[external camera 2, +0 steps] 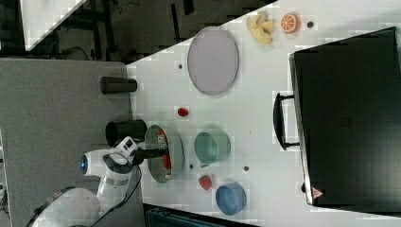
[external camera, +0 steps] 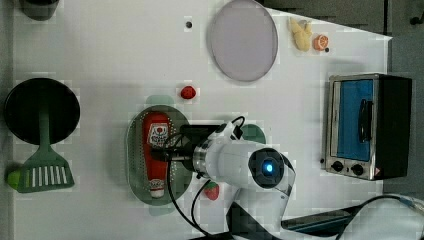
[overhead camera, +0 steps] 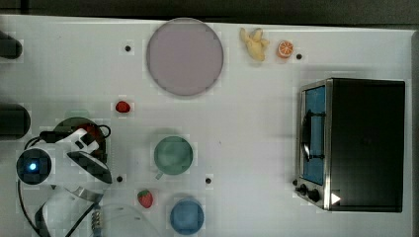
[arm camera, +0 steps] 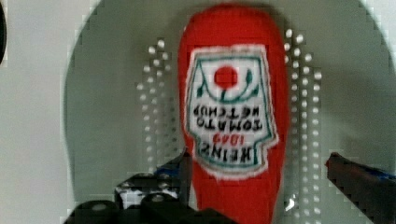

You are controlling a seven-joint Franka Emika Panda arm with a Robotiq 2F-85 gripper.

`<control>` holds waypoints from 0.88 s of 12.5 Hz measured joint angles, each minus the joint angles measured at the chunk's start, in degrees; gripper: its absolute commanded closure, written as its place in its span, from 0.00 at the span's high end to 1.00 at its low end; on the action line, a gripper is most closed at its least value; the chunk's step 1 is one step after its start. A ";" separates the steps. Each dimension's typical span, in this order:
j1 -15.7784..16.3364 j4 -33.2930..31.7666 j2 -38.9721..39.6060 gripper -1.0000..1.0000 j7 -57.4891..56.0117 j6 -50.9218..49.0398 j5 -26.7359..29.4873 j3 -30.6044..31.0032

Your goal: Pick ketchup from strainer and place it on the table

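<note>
Ketchup [external camera: 156,150] lies flat in the strainer [external camera: 134,152], label up, its white cap toward the left view's bottom and its broad red end toward the left view's top. In the wrist view we see the ketchup [arm camera: 232,112] running along the middle of the strainer [arm camera: 112,84], with rows of holes in the pale green floor on both sides of it.

The gripper [arm camera: 259,175] is low over the bottle, and we see its fingers spread: one dark finger [arm camera: 175,170] sits just beside one flank of the bottle, while the other is off the opposite flank with a strip of perforated floor between them (so nothing is pinched at this moment). In the left view, the gripper [external camera: 167,154] reaches in from the left view's right, across the strainer's rim, over the bottle's middle.

In the right view we find the strainer [external camera 2: 175,146] near the table [external camera 2: 255,109] edge on the right view's left, with the ketchup [external camera 2: 164,150] inside it and the arm beside it.

Around it on the table [external camera: 100,50] we see a green cup [overhead camera: 173,154], a blue cup [overhead camera: 187,216], two strawberries [overhead camera: 123,106] [overhead camera: 145,198], a lilac plate [external camera: 243,40], and a toaster oven [external camera: 367,125] far on the left view's right. A black container with a green spatula [external camera: 44,167] in it stands on the left view's left.
</note>
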 measured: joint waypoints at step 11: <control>4.33 3.47 3.33 0.56 5.27 -1.68 -3.33 -1.04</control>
